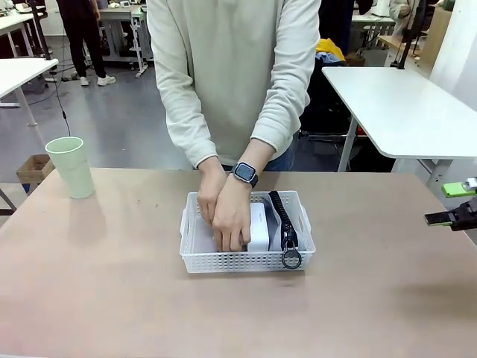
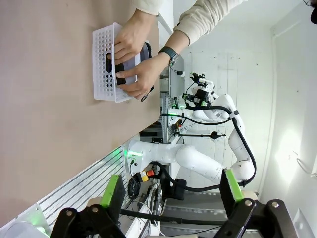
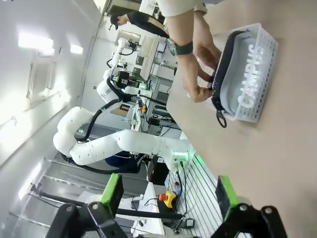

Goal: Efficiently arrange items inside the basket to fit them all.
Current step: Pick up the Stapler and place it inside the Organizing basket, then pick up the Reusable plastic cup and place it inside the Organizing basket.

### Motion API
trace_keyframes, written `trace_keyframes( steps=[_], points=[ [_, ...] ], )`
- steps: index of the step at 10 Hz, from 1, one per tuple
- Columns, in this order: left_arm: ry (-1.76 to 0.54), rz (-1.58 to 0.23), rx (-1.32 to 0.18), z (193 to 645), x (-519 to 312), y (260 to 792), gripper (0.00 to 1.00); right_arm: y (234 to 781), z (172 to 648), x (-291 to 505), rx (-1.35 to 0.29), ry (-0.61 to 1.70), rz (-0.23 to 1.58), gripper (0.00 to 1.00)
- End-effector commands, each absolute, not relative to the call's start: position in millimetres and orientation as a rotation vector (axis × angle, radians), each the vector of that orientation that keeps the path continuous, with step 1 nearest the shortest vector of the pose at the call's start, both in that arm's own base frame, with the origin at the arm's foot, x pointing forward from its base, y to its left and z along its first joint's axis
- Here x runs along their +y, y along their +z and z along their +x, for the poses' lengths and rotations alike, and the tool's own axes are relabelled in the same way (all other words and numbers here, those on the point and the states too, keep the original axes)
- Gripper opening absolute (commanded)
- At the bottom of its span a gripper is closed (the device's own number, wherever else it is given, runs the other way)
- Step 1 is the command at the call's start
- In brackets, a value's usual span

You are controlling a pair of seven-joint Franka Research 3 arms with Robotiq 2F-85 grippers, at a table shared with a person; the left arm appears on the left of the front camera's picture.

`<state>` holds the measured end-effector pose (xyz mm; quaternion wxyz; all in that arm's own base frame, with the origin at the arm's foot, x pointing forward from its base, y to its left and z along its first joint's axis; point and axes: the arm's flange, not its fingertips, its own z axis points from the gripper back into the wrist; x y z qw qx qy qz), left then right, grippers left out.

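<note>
Basket (image 1: 246, 262) count for you: one, white and perforated, sitting on the tabletop (image 1: 112, 298) with its long axis running side to side across your front view, one short end toward each arm. Your left wrist view faces the short end with its cut-out handle. Inside the basket you have one grey pouch (image 1: 282, 218) standing on edge against the right-hand short end, zipper uppermost. Its long axis runs from the basket's far wall to its near wall, crosswise to the basket's own length, and its ring pull (image 1: 291, 259) hangs over the near wall. Just left of the pouch, also inside the basket, lies one white box (image 1: 258, 224), partly covered. Two of the person's hands are down in the basket's left half: the hand with the watch (image 1: 232, 216) in front and the other hand (image 1: 209, 198) behind it. You cannot make out what they press on. One pale green cup (image 1: 71, 167) stands upright well to the left of the basket and a little farther back, touching nothing. You have two pincers, both released and empty. The right pincer (image 1: 453, 203) hangs well to the right of the basket, and the left pincer (image 2: 172, 191) is spread wide, well away from the basket's left end.
</note>
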<state>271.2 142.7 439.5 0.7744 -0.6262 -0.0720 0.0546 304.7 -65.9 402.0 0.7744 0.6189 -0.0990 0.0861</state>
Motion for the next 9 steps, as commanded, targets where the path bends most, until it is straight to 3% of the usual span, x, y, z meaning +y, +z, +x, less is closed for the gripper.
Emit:
trace_keyframes(
  steps=[1, 9],
  points=[
    [0.116, -1.364, -0.149, 268.5, 143.3, 442.6, 1.00, 405.5, 302.3, -71.2, -0.215, 0.150, 1.359, 1.00],
    [0.116, -1.364, -0.149, 268.5, 143.3, 442.6, 1.00, 405.5, 302.3, -71.2, -0.215, 0.150, 1.359, 1.00]
  ],
)
